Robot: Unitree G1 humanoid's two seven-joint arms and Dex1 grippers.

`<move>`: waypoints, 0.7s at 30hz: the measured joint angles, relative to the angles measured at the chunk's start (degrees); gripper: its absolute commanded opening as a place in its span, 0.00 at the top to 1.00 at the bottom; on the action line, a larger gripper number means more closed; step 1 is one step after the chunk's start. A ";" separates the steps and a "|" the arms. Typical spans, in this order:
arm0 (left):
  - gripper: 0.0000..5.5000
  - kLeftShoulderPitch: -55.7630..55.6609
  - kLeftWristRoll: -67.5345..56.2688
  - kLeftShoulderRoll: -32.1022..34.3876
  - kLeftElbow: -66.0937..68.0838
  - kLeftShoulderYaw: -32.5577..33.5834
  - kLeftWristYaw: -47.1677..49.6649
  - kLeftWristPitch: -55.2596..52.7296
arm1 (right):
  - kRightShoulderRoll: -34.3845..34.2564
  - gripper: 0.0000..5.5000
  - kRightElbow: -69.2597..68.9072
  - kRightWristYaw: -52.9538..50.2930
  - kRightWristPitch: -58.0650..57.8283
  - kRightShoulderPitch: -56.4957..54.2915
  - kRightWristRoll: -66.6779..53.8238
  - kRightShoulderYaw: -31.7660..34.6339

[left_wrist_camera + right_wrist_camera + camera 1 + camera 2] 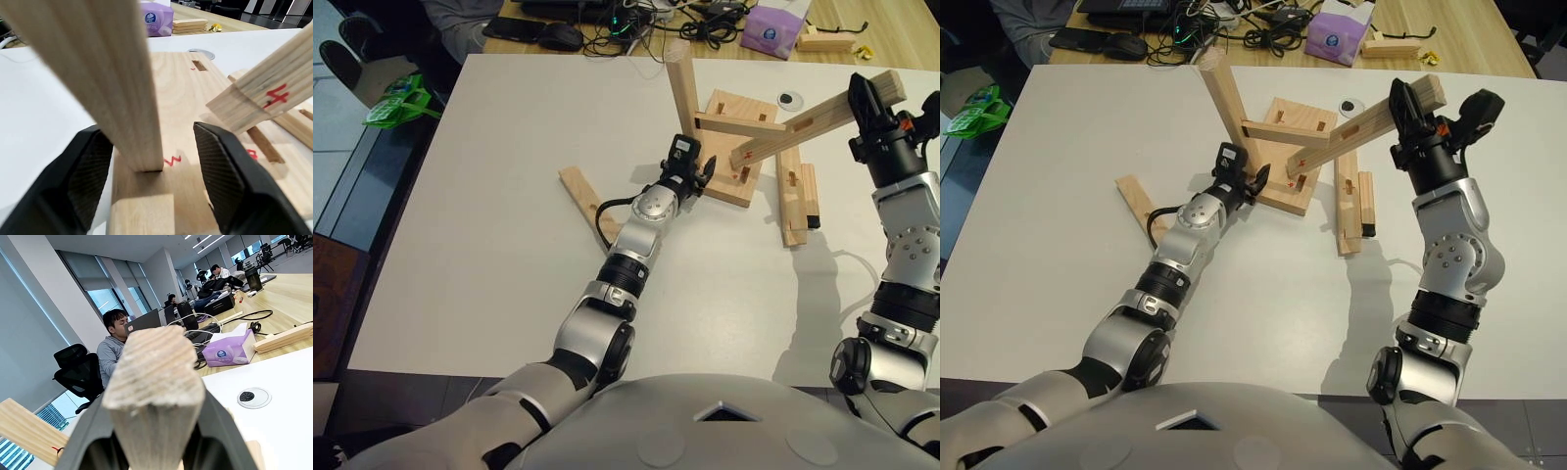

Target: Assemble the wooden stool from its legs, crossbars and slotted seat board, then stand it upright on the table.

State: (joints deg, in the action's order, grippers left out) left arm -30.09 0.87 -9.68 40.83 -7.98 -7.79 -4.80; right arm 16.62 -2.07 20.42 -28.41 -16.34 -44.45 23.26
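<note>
The slotted seat board [752, 106] lies flat on the white table. One leg [683, 86] stands upright in its near-left corner, with a crossbar [740, 125] running off it. My left gripper [697, 176] is open at that corner, its fingers [88, 176] on either side of the leg's base [132, 107]. My right gripper [869, 110] is shut on the top of a second leg [803, 125]. That leg slants down to the board, and its lower end [264, 88] bears a red mark.
One loose wooden piece [581, 196] lies left of my left arm. Two more [793, 196] lie right of the board. A cable grommet [790, 98] sits behind them. A tissue box [773, 29], cables and wood strips [824, 42] crowd the far desk.
</note>
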 measured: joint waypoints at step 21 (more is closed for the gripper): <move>0.80 14.56 3.85 7.24 -20.15 -2.61 0.71 -6.50 | 0.15 0.82 -2.00 -2.44 0.62 -1.62 -0.09 1.20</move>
State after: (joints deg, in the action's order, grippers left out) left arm -15.53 4.72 -2.44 20.68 -10.59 -7.07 -11.30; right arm 16.77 -4.07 17.97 -27.80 -17.95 -44.53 24.46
